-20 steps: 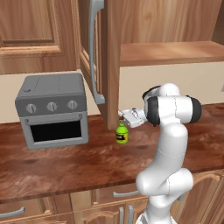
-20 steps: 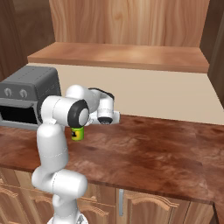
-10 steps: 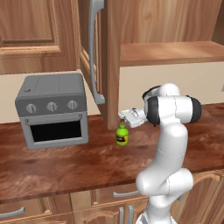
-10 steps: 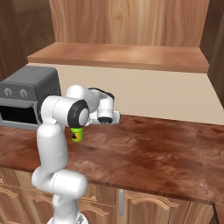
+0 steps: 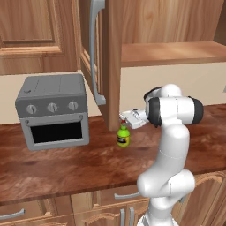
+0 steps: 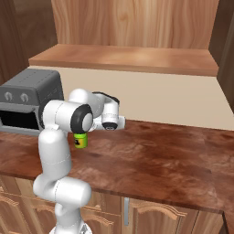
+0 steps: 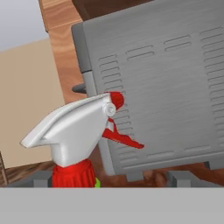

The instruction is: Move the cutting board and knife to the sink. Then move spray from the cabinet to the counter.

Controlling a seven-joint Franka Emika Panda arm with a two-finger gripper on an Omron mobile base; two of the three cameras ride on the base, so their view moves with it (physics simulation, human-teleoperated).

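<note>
We see the spray (image 5: 123,136) standing upright on the counter (image 5: 79,163), beside the toaster oven (image 5: 54,110) and below the open cabinet (image 5: 99,53), our claw (image 5: 124,116) spread apart around its head.

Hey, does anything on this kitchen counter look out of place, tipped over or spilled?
Nothing stands out. The spray stands upright on the counter beside the toaster oven, under the open cabinet door, with the open gripper at its head. No spill shows.

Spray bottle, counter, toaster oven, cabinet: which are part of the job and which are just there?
Job: spray, standing on the counter; open cabinet; gripper, open by the spray's head.
Just there: toaster oven; lower cabinets.
</note>
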